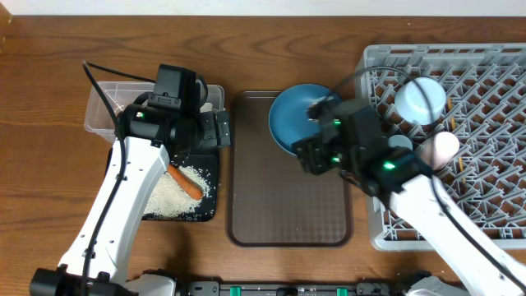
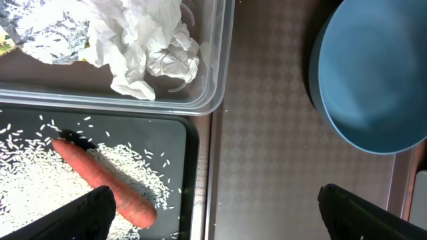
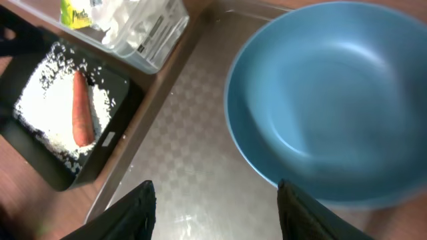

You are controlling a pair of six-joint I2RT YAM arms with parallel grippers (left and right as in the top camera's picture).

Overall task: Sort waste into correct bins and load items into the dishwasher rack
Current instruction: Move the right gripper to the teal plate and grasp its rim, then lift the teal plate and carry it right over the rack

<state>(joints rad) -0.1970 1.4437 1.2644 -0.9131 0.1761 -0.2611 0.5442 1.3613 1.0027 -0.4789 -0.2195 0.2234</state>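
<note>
One blue bowl [image 1: 292, 115] lies on the brown tray [image 1: 288, 205]. One carrot [image 1: 186, 182] rests on rice [image 1: 168, 199] in the black tray [image 2: 181, 143]. The left gripper [image 2: 217, 200] and right gripper [image 3: 217, 200] both have their jaws apart and hold nothing.

Blurred, unreadable print on wrapper [image 3: 75, 12]

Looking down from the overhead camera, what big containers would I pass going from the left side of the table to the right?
clear plastic tub → brown serving tray → grey dishwasher rack
</note>
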